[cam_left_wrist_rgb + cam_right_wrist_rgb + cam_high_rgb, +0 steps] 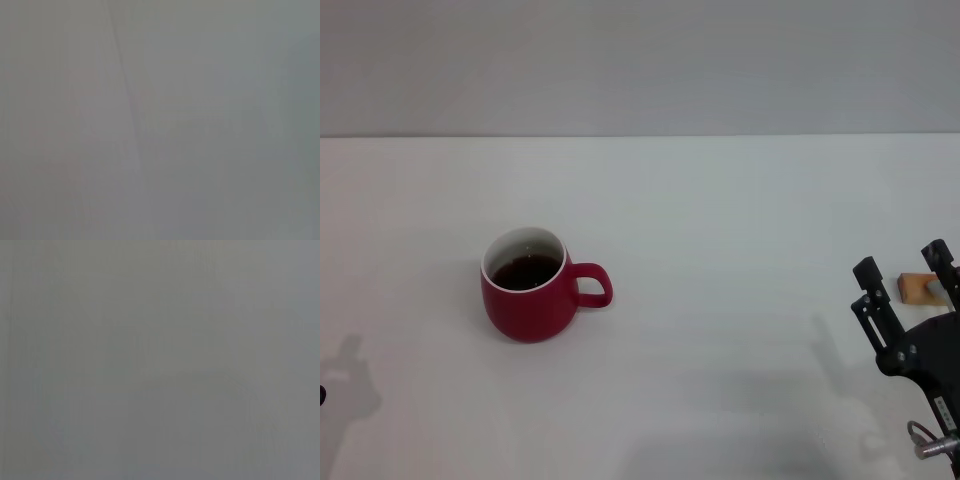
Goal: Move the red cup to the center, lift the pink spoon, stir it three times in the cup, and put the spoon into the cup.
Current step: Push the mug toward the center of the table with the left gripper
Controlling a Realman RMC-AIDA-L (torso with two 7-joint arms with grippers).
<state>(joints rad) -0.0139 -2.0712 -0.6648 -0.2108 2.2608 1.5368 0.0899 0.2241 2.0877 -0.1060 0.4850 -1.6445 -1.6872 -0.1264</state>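
Red cup [527,287] is seen upright on the white surface [720,230], left of the middle in the head view. Its loop handle is turned toward the robot's right. The inside is white and dark liquid is held in it, well below the rim.

Right gripper [905,272] is seen at the right edge of the head view, well apart from the cup. Its two black fingers [872,283] are raised and parted, so the jaws are read as wide, with nothing held between them. A small tan block [918,287] is seen on the surface just beside the farther finger, partly covered by it; whether they touch cannot be told.

Pink spoon cannot be made out in any view.

Left gripper is not in sight; only a shadow is cast on the surface at the lower left edge.

Both wrist views are filled with plain grey, and nothing can be told from them.
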